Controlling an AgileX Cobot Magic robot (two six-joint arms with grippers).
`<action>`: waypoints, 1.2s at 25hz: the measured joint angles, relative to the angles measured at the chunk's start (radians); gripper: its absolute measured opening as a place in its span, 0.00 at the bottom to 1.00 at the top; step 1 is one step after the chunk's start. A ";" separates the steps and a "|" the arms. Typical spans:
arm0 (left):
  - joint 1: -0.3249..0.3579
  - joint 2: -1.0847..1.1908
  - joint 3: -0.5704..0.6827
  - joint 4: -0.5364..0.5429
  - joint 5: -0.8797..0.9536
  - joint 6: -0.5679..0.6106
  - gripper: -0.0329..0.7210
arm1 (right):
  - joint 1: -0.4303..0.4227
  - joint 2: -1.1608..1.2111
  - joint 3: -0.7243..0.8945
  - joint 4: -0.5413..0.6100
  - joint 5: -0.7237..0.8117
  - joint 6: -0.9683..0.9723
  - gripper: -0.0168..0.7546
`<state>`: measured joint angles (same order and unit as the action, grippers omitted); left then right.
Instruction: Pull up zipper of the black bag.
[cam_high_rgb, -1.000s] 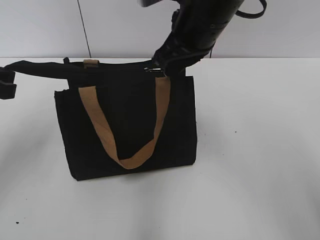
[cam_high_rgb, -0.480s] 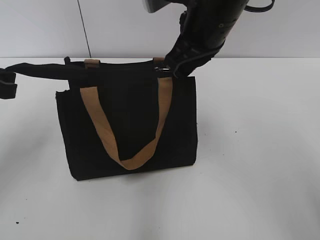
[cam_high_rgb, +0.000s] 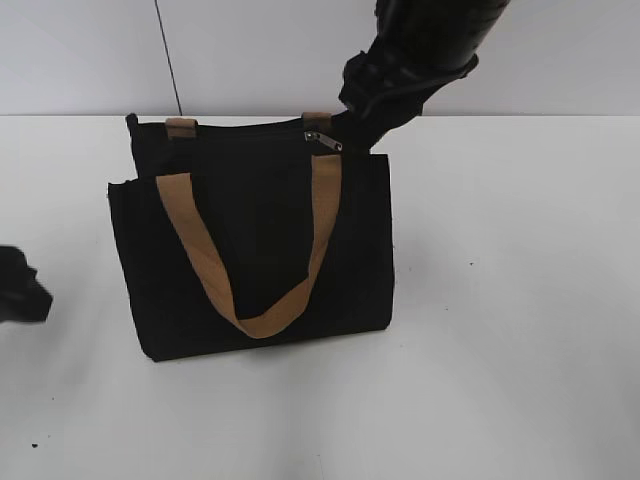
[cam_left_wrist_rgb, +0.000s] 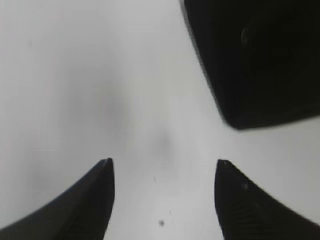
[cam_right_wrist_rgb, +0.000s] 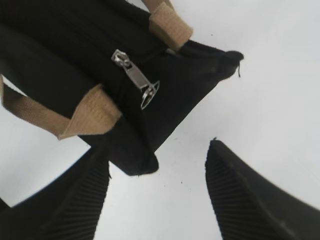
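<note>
The black bag (cam_high_rgb: 260, 250) stands upright on the white table, with a tan strap handle (cam_high_rgb: 215, 270) hanging down its front. The silver zipper (cam_high_rgb: 322, 140) lies on the top zip track near the right end, its pull tab free. In the right wrist view the zipper (cam_right_wrist_rgb: 135, 77) sits apart from my right gripper (cam_right_wrist_rgb: 157, 165), which is open and empty over the bag's end corner. In the exterior view my right gripper (cam_high_rgb: 372, 118) hovers at the bag's top right. My left gripper (cam_left_wrist_rgb: 162, 165) is open and empty over bare table, with a bag corner (cam_left_wrist_rgb: 250, 65) ahead of it.
The white table (cam_high_rgb: 520, 300) stretches round the bag on all sides. A white wall with a thin dark cable (cam_high_rgb: 168, 60) rises behind. My left gripper (cam_high_rgb: 22, 285) shows as a dark shape at the left edge, well apart from the bag.
My left gripper has let go of the bag's stretched left top end and dropped down and away. My right gripper has released the zipper and lifted up to the right. The bag's top has sprung back.
</note>
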<state>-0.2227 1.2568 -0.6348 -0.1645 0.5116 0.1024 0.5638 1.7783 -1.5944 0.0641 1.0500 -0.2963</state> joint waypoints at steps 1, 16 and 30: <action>0.000 0.006 0.000 -0.011 0.069 0.000 0.69 | 0.000 -0.014 0.000 0.001 0.021 0.002 0.63; 0.000 -0.397 -0.001 -0.041 0.693 0.000 0.67 | 0.000 -0.480 0.165 -0.002 0.161 0.152 0.65; 0.000 -1.087 -0.001 0.038 0.675 0.000 0.66 | 0.000 -1.266 0.852 0.002 0.159 0.199 0.65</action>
<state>-0.2227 0.1695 -0.6360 -0.1265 1.1870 0.1020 0.5638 0.5123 -0.7420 0.0666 1.2092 -0.0972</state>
